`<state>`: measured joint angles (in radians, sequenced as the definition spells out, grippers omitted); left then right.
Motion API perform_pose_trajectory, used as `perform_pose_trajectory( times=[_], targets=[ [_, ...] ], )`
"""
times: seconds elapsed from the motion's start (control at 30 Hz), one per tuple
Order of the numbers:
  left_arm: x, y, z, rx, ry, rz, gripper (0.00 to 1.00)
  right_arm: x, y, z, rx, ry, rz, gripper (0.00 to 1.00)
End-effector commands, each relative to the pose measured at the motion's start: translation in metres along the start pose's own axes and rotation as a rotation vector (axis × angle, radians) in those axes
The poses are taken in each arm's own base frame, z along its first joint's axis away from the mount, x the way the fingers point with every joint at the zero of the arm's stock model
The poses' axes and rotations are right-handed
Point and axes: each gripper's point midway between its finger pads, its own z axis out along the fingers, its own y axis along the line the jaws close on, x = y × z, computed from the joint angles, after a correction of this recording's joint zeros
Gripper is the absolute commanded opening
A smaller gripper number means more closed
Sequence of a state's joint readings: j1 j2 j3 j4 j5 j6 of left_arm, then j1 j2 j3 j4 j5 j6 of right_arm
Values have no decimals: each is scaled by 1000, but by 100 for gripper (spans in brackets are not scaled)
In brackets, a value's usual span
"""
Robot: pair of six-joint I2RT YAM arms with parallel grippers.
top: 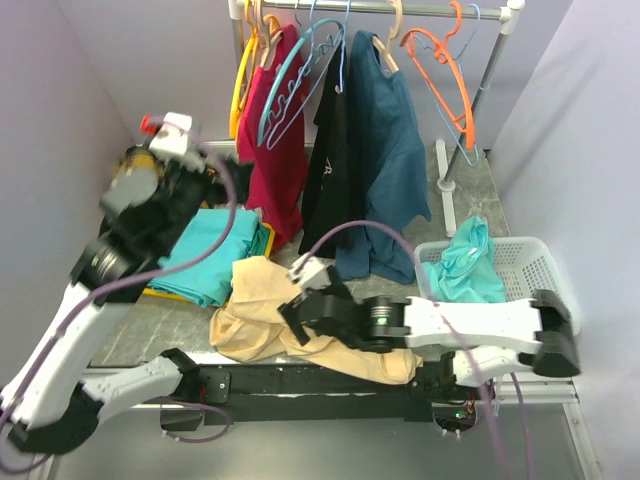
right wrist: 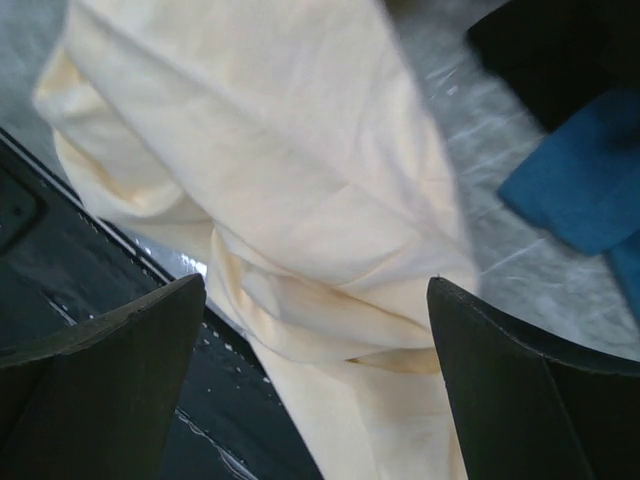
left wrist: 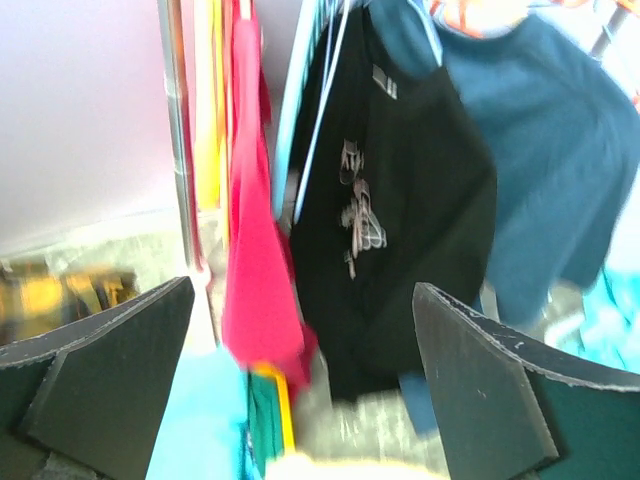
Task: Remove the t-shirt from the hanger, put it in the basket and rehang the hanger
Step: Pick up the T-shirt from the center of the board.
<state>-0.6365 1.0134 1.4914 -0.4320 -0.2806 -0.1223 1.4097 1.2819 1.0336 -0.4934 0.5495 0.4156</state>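
Three t-shirts hang on hangers from the rail point(top: 430, 8): a red one point(top: 282, 150), a black one with a print point(top: 328, 170) and a dark blue one point(top: 390, 160). My left gripper point(top: 225, 180) is raised at the left, open and empty, short of the red shirt. Its wrist view looks between the open jaws point(left wrist: 300, 300) at the red shirt point(left wrist: 255, 230), black shirt point(left wrist: 400, 220) and blue shirt point(left wrist: 550, 150). My right gripper point(top: 292, 318) is open and empty, just above a cream t-shirt point(top: 255, 310) lying crumpled at the table's front edge point(right wrist: 280, 150).
A pile of folded teal and yellow shirts point(top: 210, 255) lies at the left. A white basket point(top: 540, 265) holding teal cloth point(top: 465, 265) stands at the right. Empty orange point(top: 445, 70), yellow point(top: 242, 80) and light blue point(top: 290, 90) hangers hang on the rail.
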Motion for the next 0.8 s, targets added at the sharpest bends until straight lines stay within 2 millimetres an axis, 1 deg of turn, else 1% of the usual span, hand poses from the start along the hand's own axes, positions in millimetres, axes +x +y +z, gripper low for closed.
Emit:
perform_pose_trajectory(
  times=[0.0,0.03,0.07,0.1,0.13,0.17,0.2,0.23,0.27,0.3,0.33,0.4,0.43,0.47,0.53,0.57,0.63,0.67,0.7,0.73,0.77],
  targets=[
    [58,1,-29,30,122,-74,97,7,40,29,-99,24,10,100],
    [73,3,-32,25,149,-74,98,11,45,35,-108,37,10,100],
    [79,4,-36,24,157,-87,98,22,48,47,-108,71,1,100],
    [78,6,-44,25,146,-97,98,24,53,52,-127,85,10,100],
    [89,6,-46,25,174,-93,98,28,51,59,-115,98,15,100],
    [89,7,-52,26,169,-110,98,36,51,68,-108,118,10,100],
    [92,8,-54,26,175,-116,98,39,54,72,-124,128,9,100],
    [100,9,-57,24,193,-116,99,43,51,80,-111,145,11,100],
    [99,11,-61,13,184,-140,99,45,49,84,-104,154,17,100],
    [102,12,-63,9,189,-147,99,45,49,86,-104,162,26,100],
    [107,13,-65,4,201,-153,99,50,48,91,-91,178,32,100],
    [106,14,-71,-1,183,-181,99,56,41,99,-69,209,71,100],
    [109,15,-73,-3,186,-184,99,63,37,104,-45,228,80,100],
    [109,15,-74,-1,182,-186,99,66,30,110,-27,240,107,100],
    [109,16,-76,-1,183,-186,99,81,24,118,-2,273,124,100],
    [112,16,-76,-2,197,-181,99,87,19,121,22,294,149,100],
    [112,15,-78,4,203,-179,99,101,15,124,51,333,153,99],
    [112,15,-78,4,203,-179,99,106,15,124,55,348,161,87],
    [112,16,-79,3,203,-179,99,113,15,123,60,365,162,77],
    [113,18,-80,-8,203,-180,100,118,15,123,67,373,168,64],
    [111,19,-81,-11,195,-180,99,121,14,123,75,372,190,28]
  ],
)
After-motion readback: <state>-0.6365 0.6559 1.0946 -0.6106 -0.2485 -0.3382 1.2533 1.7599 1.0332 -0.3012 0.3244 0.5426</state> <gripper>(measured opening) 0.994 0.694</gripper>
